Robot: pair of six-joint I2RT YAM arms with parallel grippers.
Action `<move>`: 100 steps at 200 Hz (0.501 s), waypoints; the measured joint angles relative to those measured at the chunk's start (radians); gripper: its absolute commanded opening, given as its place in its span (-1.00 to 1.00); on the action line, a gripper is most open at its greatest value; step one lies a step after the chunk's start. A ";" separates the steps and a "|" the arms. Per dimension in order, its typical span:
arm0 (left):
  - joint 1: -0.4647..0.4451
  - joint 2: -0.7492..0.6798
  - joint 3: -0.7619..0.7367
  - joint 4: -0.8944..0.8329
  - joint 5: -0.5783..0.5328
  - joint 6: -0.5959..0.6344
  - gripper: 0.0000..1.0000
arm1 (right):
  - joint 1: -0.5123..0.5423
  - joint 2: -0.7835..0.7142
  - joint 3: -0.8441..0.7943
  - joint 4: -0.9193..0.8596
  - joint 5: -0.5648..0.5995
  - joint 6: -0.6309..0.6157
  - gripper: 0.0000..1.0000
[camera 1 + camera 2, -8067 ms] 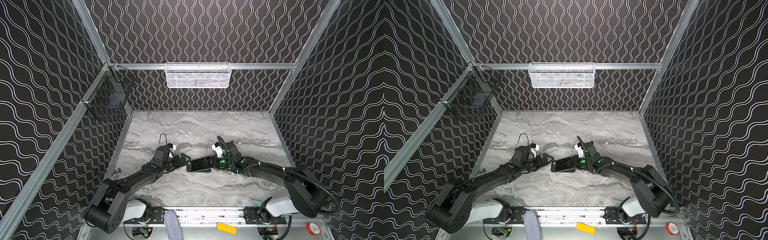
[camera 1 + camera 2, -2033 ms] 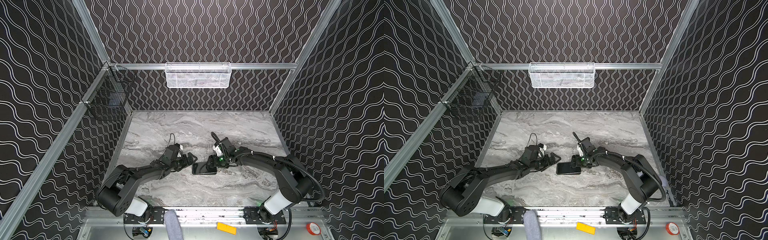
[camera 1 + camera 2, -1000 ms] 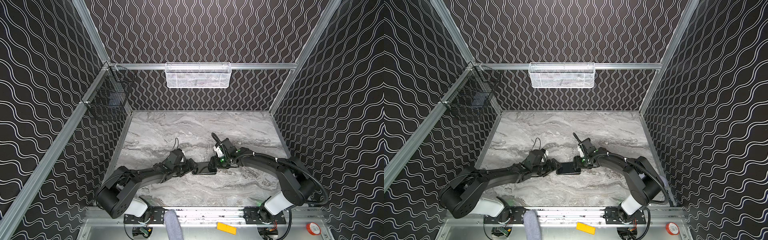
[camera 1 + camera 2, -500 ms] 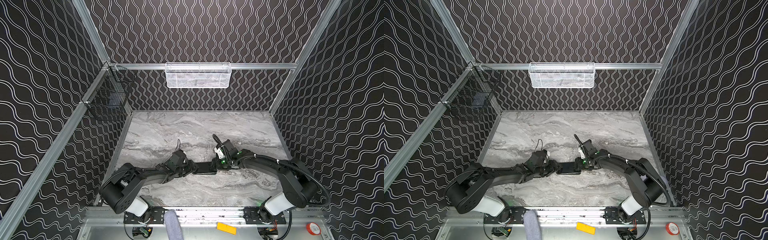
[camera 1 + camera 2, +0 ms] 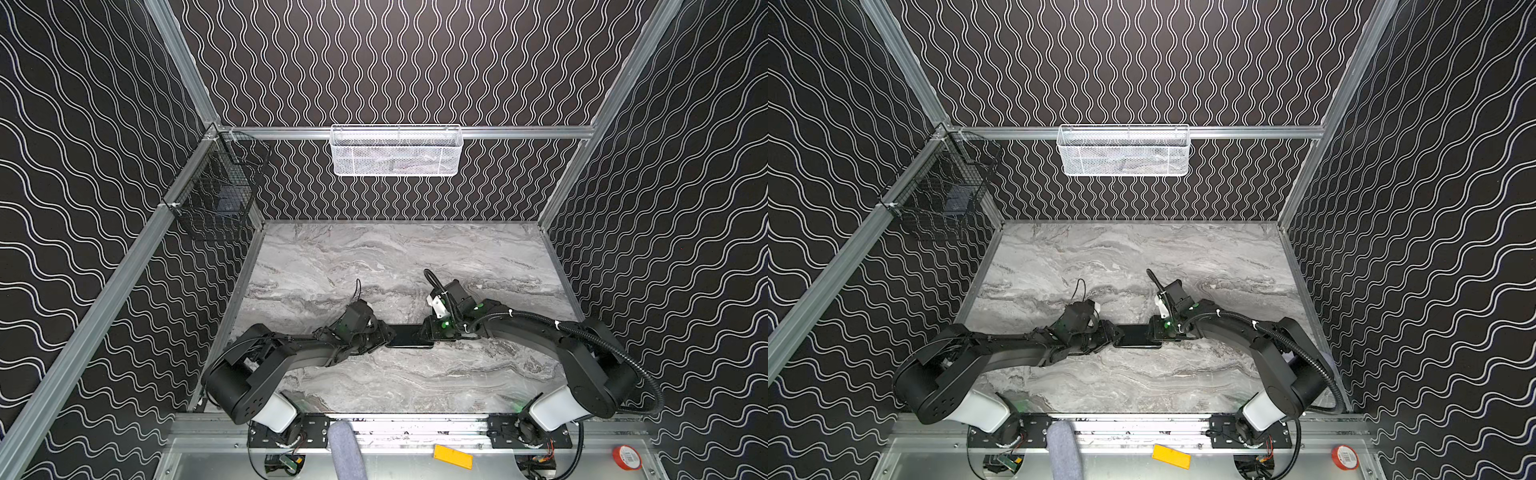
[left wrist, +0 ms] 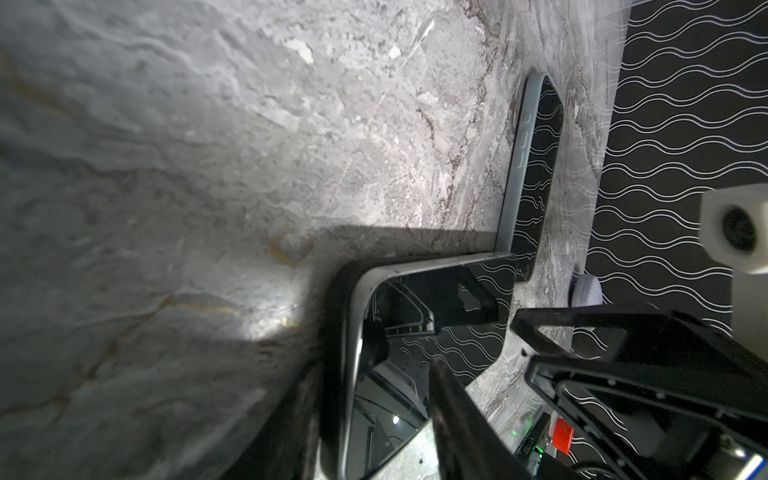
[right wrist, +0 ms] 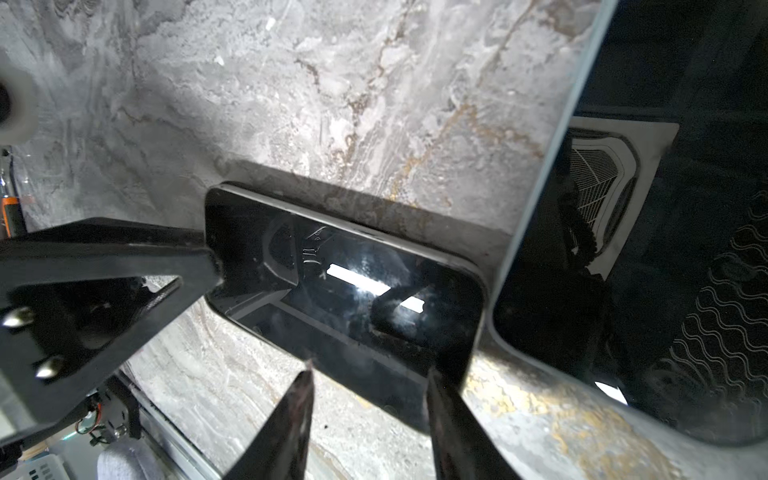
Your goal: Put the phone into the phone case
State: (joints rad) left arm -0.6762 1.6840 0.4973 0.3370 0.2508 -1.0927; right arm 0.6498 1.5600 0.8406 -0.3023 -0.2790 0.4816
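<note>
Two grippers meet at one phone [image 5: 409, 336], flat on the marble table [image 5: 374, 257] near the front middle, long edges running left to right. Left gripper [image 5: 380, 336] covers its left end; how far the claw stands apart I cannot tell. Right gripper [image 5: 429, 334] sits at the right end, fingertips [image 7: 299, 399] narrowly parted, marble showing between. A pale-edged glossy slab [image 6: 536, 166] lies crosswise there. Open marble spreads back to the wall [image 5: 395, 203] and toward both sides.
</note>
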 measured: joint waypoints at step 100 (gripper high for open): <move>-0.003 -0.005 -0.002 -0.019 -0.009 0.000 -0.48 | 0.005 -0.005 0.000 0.013 0.001 0.000 -0.03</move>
State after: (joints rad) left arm -0.6792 1.6787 0.4950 0.3183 0.2420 -1.0931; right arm 0.6544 1.5551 0.8406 -0.2897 -0.2783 0.4816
